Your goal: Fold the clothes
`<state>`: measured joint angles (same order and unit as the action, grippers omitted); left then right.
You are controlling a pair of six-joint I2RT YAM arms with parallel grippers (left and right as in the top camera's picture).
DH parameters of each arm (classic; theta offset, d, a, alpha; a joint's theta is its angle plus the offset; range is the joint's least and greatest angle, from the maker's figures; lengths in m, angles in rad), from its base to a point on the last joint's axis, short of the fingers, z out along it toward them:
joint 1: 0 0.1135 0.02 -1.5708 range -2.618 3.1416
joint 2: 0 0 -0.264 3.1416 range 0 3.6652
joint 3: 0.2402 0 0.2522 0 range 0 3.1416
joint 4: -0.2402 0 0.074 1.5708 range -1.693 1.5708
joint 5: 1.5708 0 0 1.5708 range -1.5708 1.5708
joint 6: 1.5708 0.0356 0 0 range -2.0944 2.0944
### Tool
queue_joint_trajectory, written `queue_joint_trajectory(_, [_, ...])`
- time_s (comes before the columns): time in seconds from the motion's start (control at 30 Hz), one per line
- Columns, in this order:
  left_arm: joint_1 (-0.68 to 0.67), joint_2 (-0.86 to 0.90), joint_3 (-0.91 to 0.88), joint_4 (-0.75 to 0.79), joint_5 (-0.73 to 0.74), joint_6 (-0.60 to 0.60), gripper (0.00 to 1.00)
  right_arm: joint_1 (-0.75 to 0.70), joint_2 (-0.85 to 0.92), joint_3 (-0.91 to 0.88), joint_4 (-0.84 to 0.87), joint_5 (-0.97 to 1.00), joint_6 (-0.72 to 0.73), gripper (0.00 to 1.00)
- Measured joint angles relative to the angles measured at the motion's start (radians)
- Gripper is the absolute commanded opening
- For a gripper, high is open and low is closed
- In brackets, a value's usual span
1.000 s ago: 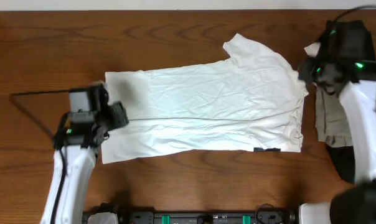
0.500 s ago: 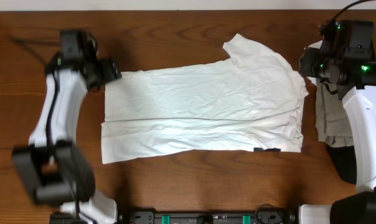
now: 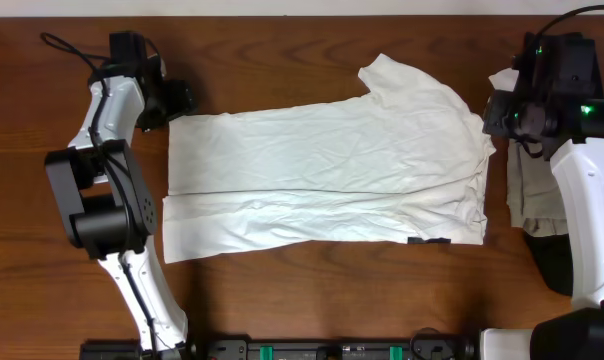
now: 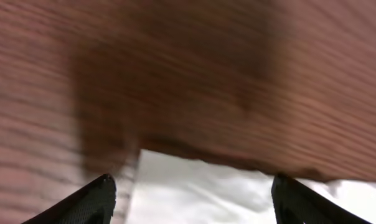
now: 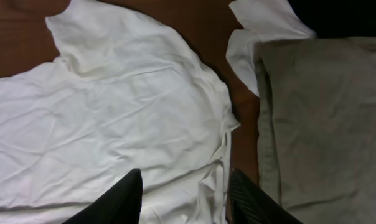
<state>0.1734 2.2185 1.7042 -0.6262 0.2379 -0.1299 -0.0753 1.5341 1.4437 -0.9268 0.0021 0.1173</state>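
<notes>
Shows one white T-shirt [image 3: 322,170] spread flat on the desk [image 3: 282,300], with one grey-beige garment [image 3: 532,195] at its three o'clock and one black garment [image 3: 552,265] at four o'clock. Finds two hands, both with fingers apart and empty: left hand [image 3: 179,100] at the shirt's ten o'clock corner, right hand [image 3: 492,112] at two o'clock.

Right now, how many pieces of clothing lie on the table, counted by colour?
White: 2 (large wrinkled white T-shirt; small white cloth piece beside the grey-beige one)
Grey-beige: 1 (flat grey-beige garment)
Black: 1 (black garment, partly hidden)
Total: 4
</notes>
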Motion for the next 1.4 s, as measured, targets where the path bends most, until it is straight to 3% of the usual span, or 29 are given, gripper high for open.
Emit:
queue_joint_trajectory(0.23, [0.002,0.019,0.000,0.031,0.000,0.012,0.79,0.000,0.000,0.000,-0.024,0.013,0.000,0.42])
queue_joint_trajectory(0.37, [0.001,0.047,0.010,0.032,0.001,0.024,0.71,0.000,0.000,0.000,-0.027,0.021,0.000,0.41])
queue_joint_trajectory(0.43, [0.000,0.055,0.016,0.029,0.008,0.027,0.61,0.000,0.000,0.000,-0.030,0.024,0.000,0.38])
queue_joint_trajectory(0.57, [-0.002,0.061,0.019,0.024,0.018,0.032,0.25,0.000,0.000,0.000,-0.030,0.029,0.000,0.36])
queue_joint_trajectory(0.73, [-0.006,0.065,0.020,-0.002,0.026,0.051,0.06,0.000,0.000,0.000,-0.030,0.032,0.000,0.36])
queue_joint_trajectory(0.9, [-0.007,0.065,0.020,-0.031,0.034,0.052,0.06,0.000,0.019,0.000,-0.016,0.033,0.000,0.30])
queue_joint_trajectory(1.03, [-0.007,0.065,0.024,-0.062,0.044,0.052,0.06,0.001,0.070,0.000,0.041,0.032,0.002,0.32])
queue_joint_trajectory(1.2, [-0.007,0.061,0.025,-0.098,0.045,0.052,0.06,0.012,0.204,0.001,0.227,0.007,-0.014,0.41])
queue_joint_trajectory(1.4, [-0.007,0.041,0.023,-0.135,0.044,0.058,0.06,0.049,0.331,0.002,0.513,-0.094,-0.041,0.42])
